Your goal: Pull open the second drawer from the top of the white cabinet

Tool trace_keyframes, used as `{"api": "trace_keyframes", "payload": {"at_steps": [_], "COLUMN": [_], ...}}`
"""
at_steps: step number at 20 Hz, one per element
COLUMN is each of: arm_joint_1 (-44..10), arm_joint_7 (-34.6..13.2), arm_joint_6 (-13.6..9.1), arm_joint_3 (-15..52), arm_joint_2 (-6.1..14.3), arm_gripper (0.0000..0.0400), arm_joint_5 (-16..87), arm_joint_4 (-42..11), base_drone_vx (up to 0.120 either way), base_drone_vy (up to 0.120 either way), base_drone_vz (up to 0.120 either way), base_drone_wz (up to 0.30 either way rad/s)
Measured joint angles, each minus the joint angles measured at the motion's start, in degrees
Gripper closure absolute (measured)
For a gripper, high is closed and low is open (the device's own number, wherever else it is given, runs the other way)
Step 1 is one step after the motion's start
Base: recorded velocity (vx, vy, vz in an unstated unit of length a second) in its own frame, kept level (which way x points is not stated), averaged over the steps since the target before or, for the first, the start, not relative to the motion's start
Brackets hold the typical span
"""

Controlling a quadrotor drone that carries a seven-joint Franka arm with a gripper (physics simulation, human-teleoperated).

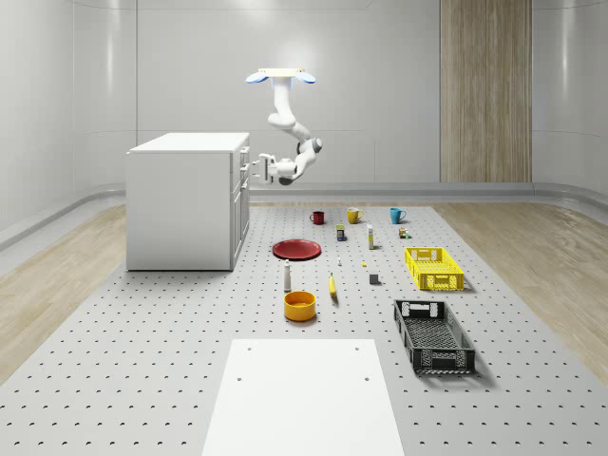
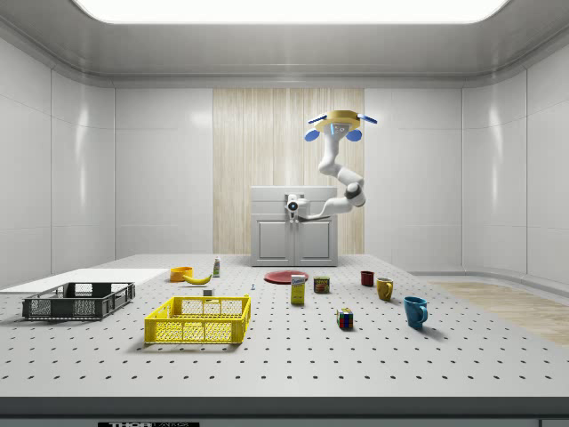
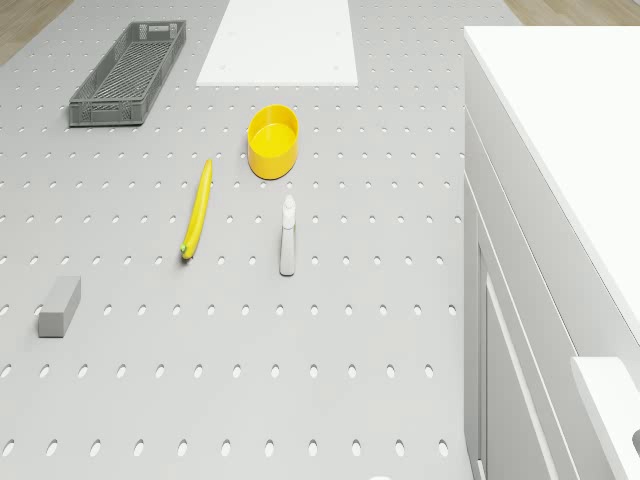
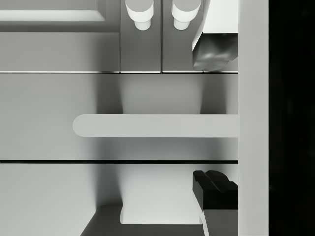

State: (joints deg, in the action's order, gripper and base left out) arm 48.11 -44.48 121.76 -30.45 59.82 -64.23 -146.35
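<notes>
1. At the whole-scene view's left, on the perforated table: white cabinet, front turned toward that view's right.
2. Second drawer seen close in the wrist view, beside the two round knobs; front lying level with the neighbouring panels, so shut.
3. Just right of the cabinet front: tool, pressed up to the drawer's bar handle.
4. Tool released: fingers spread, one on each side of the handle, with a gap to the bar on both sides.
5. Right of that and higher: drone, hovering over the table beside the cabinet front, above the height of the cabinet top, with the arm hanging down and bending back toward the cabinet.
6. Further right on the table: red plate, yellow bowl, banana.
7. Farthest right: yellow crate, and nearer the camera the black crate.
</notes>
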Motion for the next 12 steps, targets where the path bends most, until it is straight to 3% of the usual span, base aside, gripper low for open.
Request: {"api": "trace_keyframes", "payload": {"at_steps": [12], "arm_joint_1": [0.62], "arm_joint_7": [2.54], "arm_joint_6": [2.33], "arm_joint_3": [3.81], "arm_joint_2": [-3.43], "arm_gripper": [0.01], "arm_joint_5": [-5.49], "arm_joint_4": [0.4], "base_drone_vx": [0.0], "base_drone_vy": [0.0], "base_drone_vz": [0.0], "base_drone_wz": [0.0]}}
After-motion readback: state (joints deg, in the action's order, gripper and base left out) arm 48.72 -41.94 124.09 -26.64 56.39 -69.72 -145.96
